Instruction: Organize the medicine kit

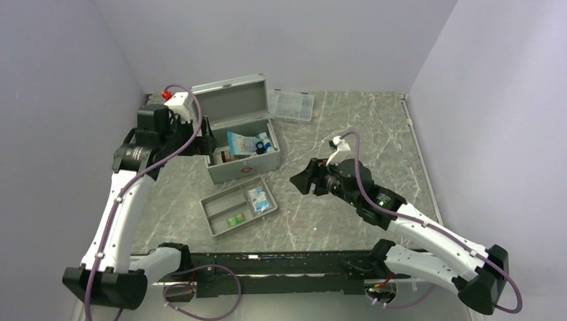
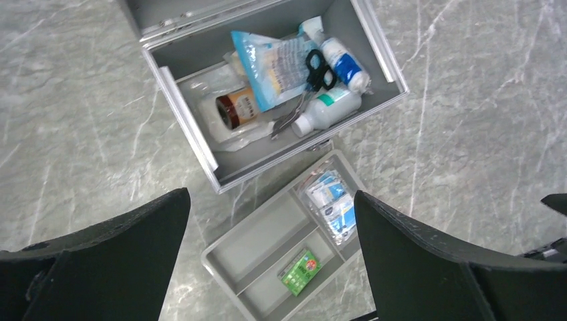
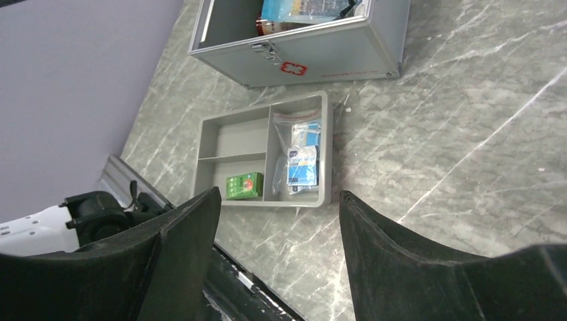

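Two robot arms are reaching over a grey marbled tabletop (image 1: 348, 134). The left tool (image 2: 271, 194) is hanging just beside the left end of the medicine kit (image 1: 242, 167), with its fingers spread wide and nothing between them. The right tool (image 3: 279, 194) is hovering off to the kit's right, partly open and carrying nothing, and is pointing back toward the kit.

The medicine kit, a grey metal box with a red cross on its front wall, is sitting on the tabletop ahead of both tools, with its hinged lid standing open. A shallow grey divided tray (image 3: 234, 137) is lying just in front of the kit, between the tool's fingers in the left wrist view and beyond the fingertips in the right wrist view. A flat clear plastic case (image 1: 292, 105) is lying beyond the kit, well away from both tools.

Inside the kit, a blue and white pouch (image 2: 277, 63) is lying over a brown jar (image 2: 234, 110) in clear wrap. Black-handled scissors (image 2: 314, 73) are resting beside two white bottles, one with a blue label (image 2: 344, 63) and one with a green band (image 2: 327, 110).

In the tray, a clear bag of blue and white sachets (image 2: 331, 204) is filling the long compartment. A small green packet (image 2: 301, 271) is lying in the nearer of the two small compartments.
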Available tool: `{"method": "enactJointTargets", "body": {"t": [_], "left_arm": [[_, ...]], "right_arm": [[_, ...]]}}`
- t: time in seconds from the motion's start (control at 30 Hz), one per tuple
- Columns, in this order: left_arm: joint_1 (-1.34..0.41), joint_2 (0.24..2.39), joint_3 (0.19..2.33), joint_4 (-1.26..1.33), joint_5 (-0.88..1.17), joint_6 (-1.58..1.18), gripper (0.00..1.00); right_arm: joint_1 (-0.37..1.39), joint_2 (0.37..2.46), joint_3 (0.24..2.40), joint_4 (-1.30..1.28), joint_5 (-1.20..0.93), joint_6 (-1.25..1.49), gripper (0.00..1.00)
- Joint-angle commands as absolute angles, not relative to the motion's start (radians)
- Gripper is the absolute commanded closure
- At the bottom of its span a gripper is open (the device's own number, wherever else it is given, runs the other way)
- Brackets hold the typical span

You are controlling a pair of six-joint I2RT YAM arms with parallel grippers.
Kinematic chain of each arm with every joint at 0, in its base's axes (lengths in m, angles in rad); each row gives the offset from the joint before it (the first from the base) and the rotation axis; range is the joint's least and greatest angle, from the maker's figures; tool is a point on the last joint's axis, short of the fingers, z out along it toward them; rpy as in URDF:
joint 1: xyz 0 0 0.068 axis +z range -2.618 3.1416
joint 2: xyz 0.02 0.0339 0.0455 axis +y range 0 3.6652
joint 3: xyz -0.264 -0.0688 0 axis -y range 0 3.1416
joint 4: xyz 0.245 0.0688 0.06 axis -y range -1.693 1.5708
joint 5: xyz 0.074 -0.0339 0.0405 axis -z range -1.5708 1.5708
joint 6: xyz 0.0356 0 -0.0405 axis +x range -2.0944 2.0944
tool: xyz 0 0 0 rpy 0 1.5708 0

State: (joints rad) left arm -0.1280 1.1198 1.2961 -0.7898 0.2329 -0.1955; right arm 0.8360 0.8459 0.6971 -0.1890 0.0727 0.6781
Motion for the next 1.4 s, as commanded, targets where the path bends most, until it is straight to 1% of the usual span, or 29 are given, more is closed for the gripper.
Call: {"method": "enactJointTargets", "body": {"t": [0.0,0.3,0.47,0.67,0.97,1.17,1.3,1.37], "left_arm": [[-0.128,1.015,1.238,-0.769,0.137,-0.189,0.01],[-0.127,0.797,1.104,-0.767,0.072,-0.206,0.01],[-0.127,0.742,1.040,-0.782,0.064,-0.183,0.01],[-0.127,0.650,0.935,-0.734,0.051,-0.185,0.01],[-0.127,0.518,0.830,-0.690,-0.050,-0.203,0.01],[-0.127,0.462,0.785,-0.671,-0.064,-0.214,0.01],[-0.127,0.452,0.778,-0.670,-0.059,-0.211,0.01],[-0.127,0.451,0.776,-0.670,-0.059,-0.210,0.01]], "right_arm": [[0.843,0.928,0.816,-0.200,0.048,0.593,0.32],[0.859,1.160,0.985,-0.213,0.102,0.527,0.32],[0.859,1.319,1.113,-0.216,0.134,0.506,0.34],[0.884,1.468,1.201,-0.225,0.062,0.515,0.41],[0.998,1.615,1.236,-0.253,0.084,0.539,0.46],[1.076,1.721,1.281,-0.286,0.119,0.545,0.53],[1.093,1.784,1.309,-0.303,0.114,0.555,0.61],[1.102,1.807,1.319,-0.306,0.113,0.556,0.62]]}}
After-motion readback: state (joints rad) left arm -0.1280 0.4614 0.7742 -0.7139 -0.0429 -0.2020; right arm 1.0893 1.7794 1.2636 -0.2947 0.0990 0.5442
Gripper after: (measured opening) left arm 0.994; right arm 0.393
